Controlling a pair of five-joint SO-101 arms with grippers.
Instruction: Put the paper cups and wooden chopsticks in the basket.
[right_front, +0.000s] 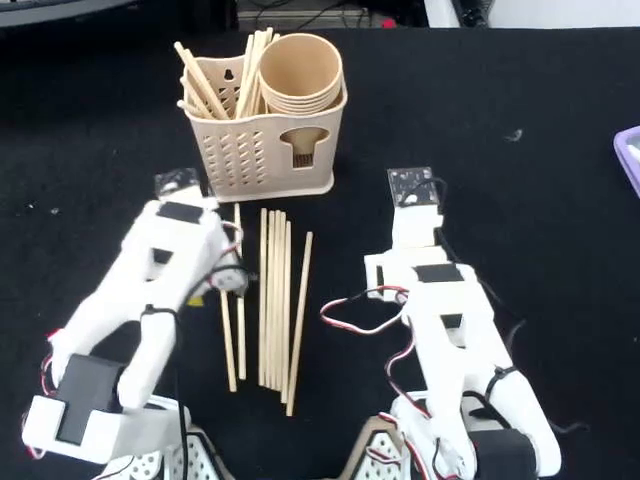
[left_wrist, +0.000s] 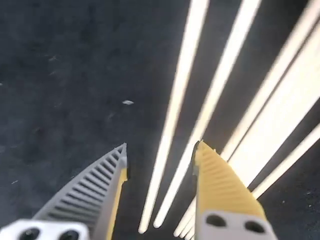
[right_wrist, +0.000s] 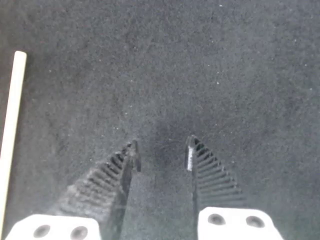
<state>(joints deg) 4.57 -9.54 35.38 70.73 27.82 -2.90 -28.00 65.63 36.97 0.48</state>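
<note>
Pale wooden chopsticks (right_front: 272, 300) lie parallel on the black mat (right_front: 520, 200), just before the beige basket (right_front: 262, 160) that holds stacked paper cups (right_front: 300, 70). The left gripper (left_wrist: 160, 146) stands half open astride two chopsticks, gripping nothing. The right gripper (right_wrist: 162, 145), likewise open, hangs empty over bare mat.

Spread hand (right_wrist: 162, 145) near one chopstick (right_wrist: 11, 125)

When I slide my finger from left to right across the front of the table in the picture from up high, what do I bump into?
left arm → loose chopsticks lying flat → right arm → purple thing at the edge
</note>
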